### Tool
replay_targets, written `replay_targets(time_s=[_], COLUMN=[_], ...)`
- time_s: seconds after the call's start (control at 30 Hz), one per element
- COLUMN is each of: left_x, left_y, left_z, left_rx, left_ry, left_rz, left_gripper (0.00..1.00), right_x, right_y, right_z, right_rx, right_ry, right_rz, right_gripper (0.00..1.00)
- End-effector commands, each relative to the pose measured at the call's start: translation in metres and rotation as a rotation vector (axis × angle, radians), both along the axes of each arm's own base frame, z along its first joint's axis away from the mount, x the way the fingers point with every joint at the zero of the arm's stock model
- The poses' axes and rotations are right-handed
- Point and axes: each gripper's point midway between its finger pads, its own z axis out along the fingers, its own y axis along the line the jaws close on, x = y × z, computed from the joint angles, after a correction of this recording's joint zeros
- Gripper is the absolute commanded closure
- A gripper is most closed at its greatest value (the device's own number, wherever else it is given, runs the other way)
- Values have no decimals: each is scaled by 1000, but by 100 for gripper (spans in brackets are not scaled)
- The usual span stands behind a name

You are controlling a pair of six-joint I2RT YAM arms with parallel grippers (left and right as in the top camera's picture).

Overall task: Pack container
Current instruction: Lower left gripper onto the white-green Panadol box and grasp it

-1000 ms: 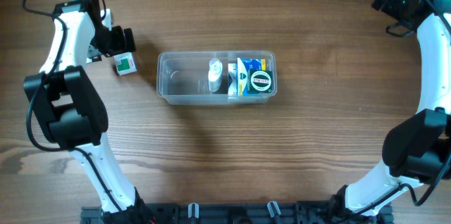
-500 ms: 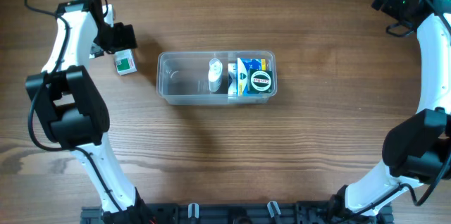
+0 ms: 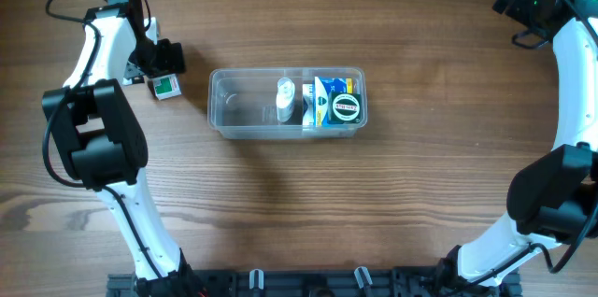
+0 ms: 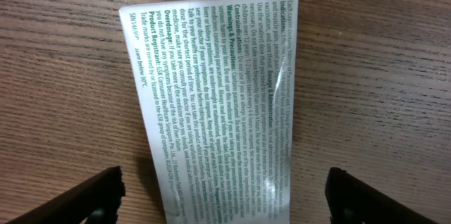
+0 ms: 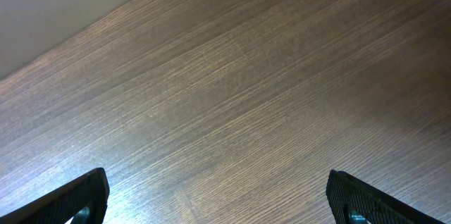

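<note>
Left gripper (image 4: 224, 197) spread open, straddling the small box (image 4: 215, 104), no contact. Box's long axis runs along the gap between my fingers. Container (image 3: 238, 103) sits mid-table, right of it; left arm nearer.

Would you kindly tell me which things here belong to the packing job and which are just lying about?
Job: container; white bottle, blue carton and round tin inside it; small green-labelled box outside it, by the open left fingers.
Lying about: nothing loose; right fingers hang over the wooden table.
</note>
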Motion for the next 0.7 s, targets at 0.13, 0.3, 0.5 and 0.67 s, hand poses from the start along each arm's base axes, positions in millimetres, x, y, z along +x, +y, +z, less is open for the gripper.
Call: replay_targets(time_s=[0.13, 0.3, 0.5, 0.67], left_x=[-2, -2, -2, -1], left_y=[3, 4, 7, 7], left_z=[-5, -5, -6, -7], left_rx=[22, 25, 43, 43], left_ry=[14, 14, 20, 17], left_rz=[-9, -9, -7, -7], left_gripper=[14, 13, 13, 13], right_x=[2, 2, 2, 2], right_y=[3, 3, 3, 3], right_z=[-3, -3, -3, -3], right_rx=[3, 3, 3, 3], right_ry=[4, 5, 5, 4], right_rz=[16, 16, 16, 16], right_gripper=[0, 0, 0, 0])
